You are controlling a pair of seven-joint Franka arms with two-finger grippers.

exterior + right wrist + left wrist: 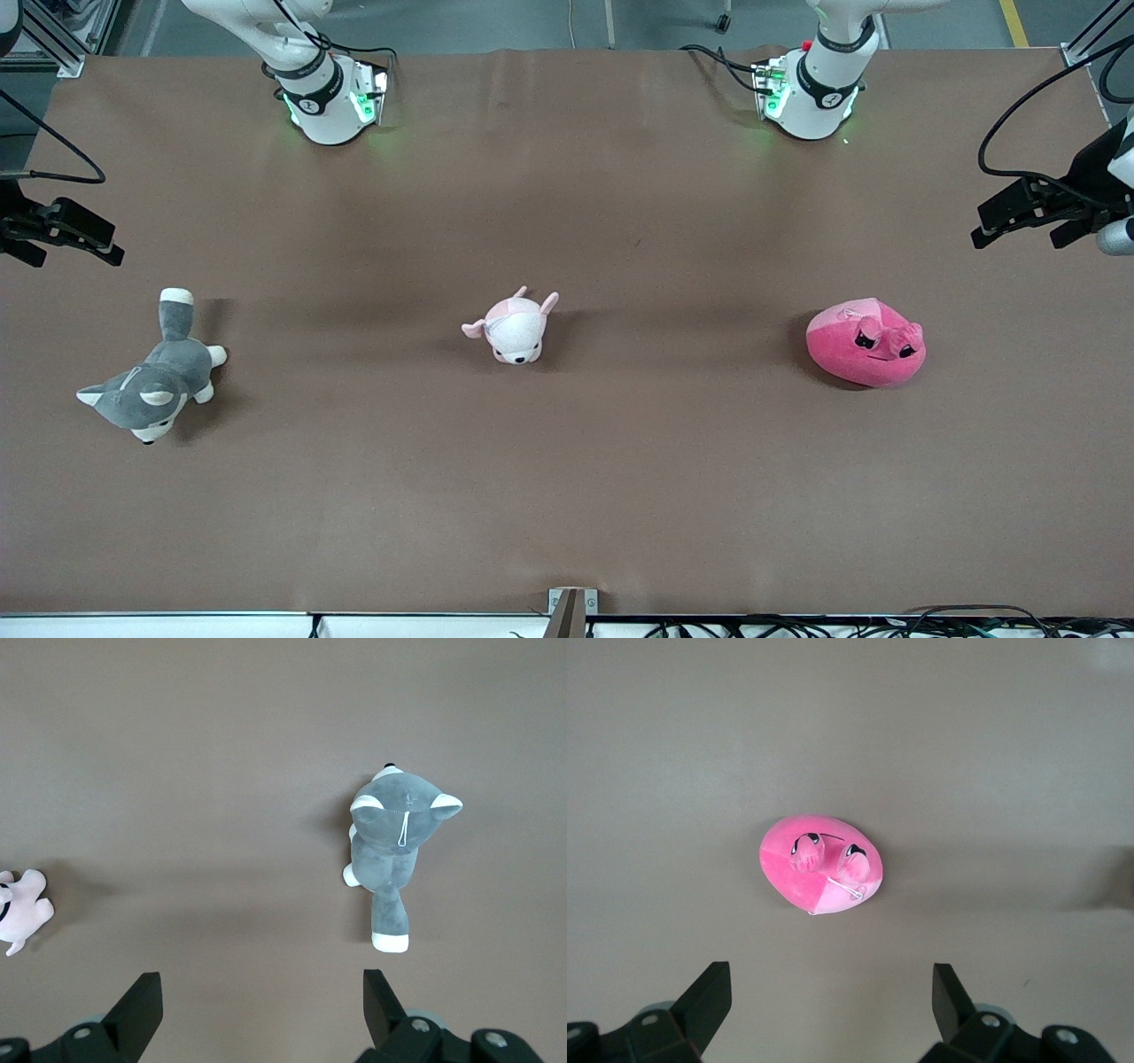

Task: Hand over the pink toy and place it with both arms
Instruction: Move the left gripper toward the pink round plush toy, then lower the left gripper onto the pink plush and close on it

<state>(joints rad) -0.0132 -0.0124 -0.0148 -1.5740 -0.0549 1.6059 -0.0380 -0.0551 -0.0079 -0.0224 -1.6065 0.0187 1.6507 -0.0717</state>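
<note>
The pink toy sits on the table at mid-right of the frame, untouched. Left gripper hangs at the right edge, right gripper at the left edge, both spread wide and holding nothing.

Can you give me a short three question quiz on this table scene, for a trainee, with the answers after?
1. True or false: the left gripper holds the pink toy.
2. Which plush lies between the other two? A grey-and-white dog; B pale pink-and-white animal; C pink toy.
3. Fill in: the right gripper hangs open over the table's ____ end.

Key: 1 false, its fingers are open above the toy. 2 B. 3 left.
</note>
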